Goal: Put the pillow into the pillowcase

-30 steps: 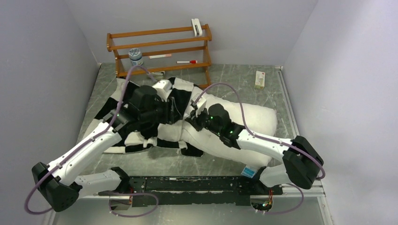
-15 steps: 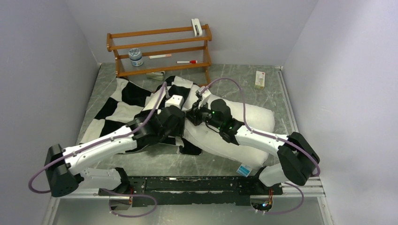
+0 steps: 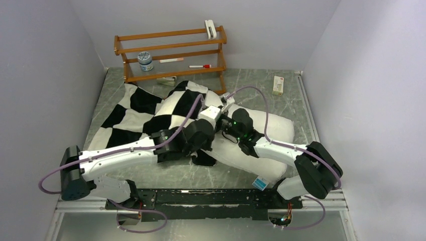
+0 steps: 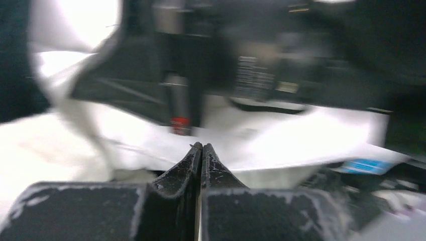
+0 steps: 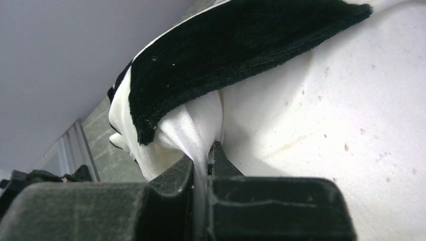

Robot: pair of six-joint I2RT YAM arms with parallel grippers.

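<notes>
No writing on anything here is clear enough to read

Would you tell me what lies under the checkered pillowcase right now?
The pillow goes under the edge of the pillowcase; its right part lies bare. How far in it reaches is hidden by the cloth.

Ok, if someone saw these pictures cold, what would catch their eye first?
The black-and-white checkerboard pillowcase, spread across the left and middle of the table, stands out first, with the plump white pillow lying to its right, one end under its edge. Both grippers meet there: the right gripper pinches a white fold at the pillowcase's edge, and the left gripper is shut close by.
</notes>
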